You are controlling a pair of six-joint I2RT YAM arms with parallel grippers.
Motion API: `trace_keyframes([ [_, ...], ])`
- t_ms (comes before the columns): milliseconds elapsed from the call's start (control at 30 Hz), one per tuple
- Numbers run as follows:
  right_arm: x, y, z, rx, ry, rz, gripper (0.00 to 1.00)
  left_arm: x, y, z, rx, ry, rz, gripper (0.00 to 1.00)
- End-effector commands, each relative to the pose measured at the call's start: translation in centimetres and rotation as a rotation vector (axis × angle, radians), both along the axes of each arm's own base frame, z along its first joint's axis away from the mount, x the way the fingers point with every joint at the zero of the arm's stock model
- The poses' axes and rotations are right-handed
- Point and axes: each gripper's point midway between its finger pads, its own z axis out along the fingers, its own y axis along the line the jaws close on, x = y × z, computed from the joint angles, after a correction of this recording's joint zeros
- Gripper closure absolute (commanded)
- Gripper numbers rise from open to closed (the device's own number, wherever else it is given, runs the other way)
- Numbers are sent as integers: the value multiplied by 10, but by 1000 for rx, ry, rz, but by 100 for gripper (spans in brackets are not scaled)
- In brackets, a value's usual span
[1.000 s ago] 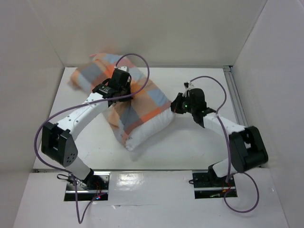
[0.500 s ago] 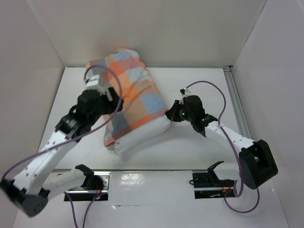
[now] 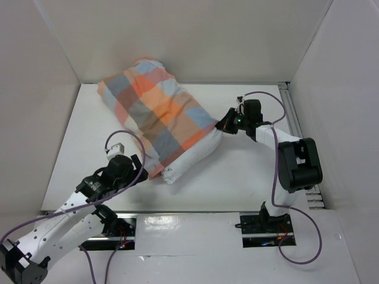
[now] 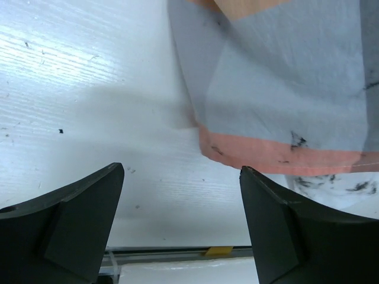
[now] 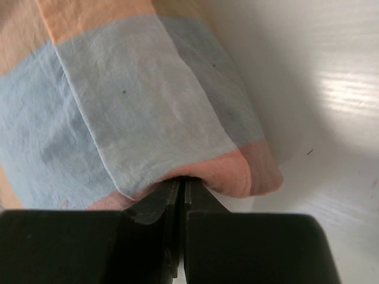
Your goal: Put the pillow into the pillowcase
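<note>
Thin checked fabric pillowcase point(image 3: 157, 109) (orange, grey, light blue and cream squares) lies diagonally on the matte white table point(image 3: 249, 171), running from the far-left corner toward centre. It's stuffed and rounded. The plump plain white pillow point(image 3: 192, 157) sits inside it, and only its near-right end sticks out of the open mouth as a soft white bulge. The sleeve's orange hem runs across that end.

Right gripper point(image 5: 180, 190): black fingers pressed together, pinching a fold of the pillowcase hem at its right corner. A light blue check and the salmon edge drape over the tips. Fabric is smooth there, with a few tiny dark specks.

Left gripper point(image 4: 180, 177): jaws spread wide with nothing between them, hovering over bare table just beside the pillowcase's near-left edge. Its wrist view shows a grey check, the orange hem strip, and white pillow cloth with dark smudges beyond. Table surface has fine grain lines and small specks.
</note>
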Motion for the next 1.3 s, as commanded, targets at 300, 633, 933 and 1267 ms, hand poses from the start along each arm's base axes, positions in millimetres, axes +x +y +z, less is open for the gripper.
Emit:
trace_keyframes([
  [300,52,15,66,159,-173,37,100,9,-42,-22,-119,-70,-171,17],
  [633,56,16,70,173,-181,31,100,14,-68,-33,-112,-117,-341,2],
  [933,56,20,76,181,-183,38,100,34,-57,-49,27,-58,-196,8],
  [1267,52,26,75,205,-173,47,100,44,-63,-46,13,-102,-197,60],
])
